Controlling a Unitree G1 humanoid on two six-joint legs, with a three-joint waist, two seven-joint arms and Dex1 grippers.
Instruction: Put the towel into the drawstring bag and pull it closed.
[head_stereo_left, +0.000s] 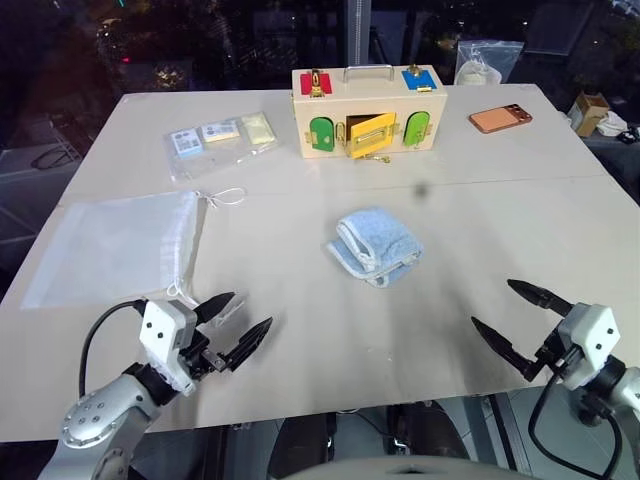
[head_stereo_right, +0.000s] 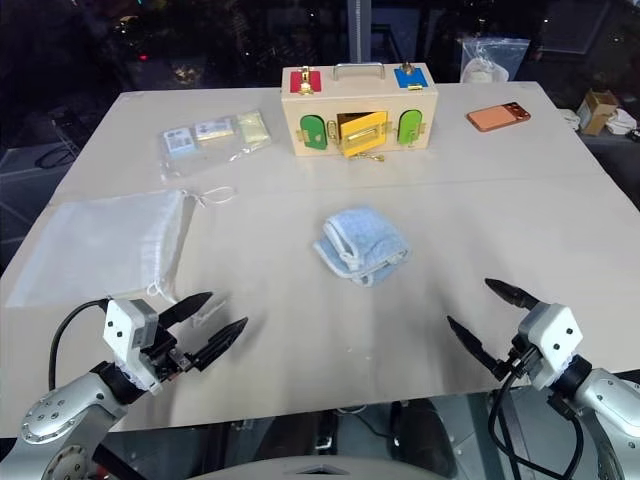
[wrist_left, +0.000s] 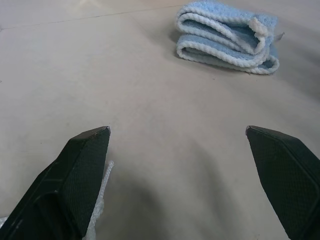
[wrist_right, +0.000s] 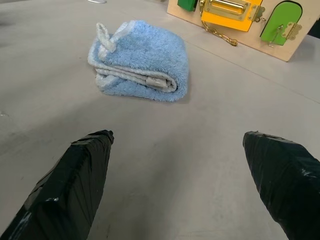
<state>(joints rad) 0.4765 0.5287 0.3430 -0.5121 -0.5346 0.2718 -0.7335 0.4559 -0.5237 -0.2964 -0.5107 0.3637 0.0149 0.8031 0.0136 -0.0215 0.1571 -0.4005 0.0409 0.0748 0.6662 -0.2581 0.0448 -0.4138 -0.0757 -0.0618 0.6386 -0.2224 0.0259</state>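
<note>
- The towel lies folded mid-table, at about one o'clock from the left gripper and eleven from the right gripper, roughly equally near.
- Both stand empty, jaws wide apart.
- The drawstring bag lies flat just beyond the left gripper, cords toward the towel.

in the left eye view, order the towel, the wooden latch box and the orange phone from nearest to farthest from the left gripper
From the left gripper:
1. towel, mid-table, ahead and to its right.
2. wooden latch box, at the table's far side, centre.
3. orange phone, far right corner area.
</note>
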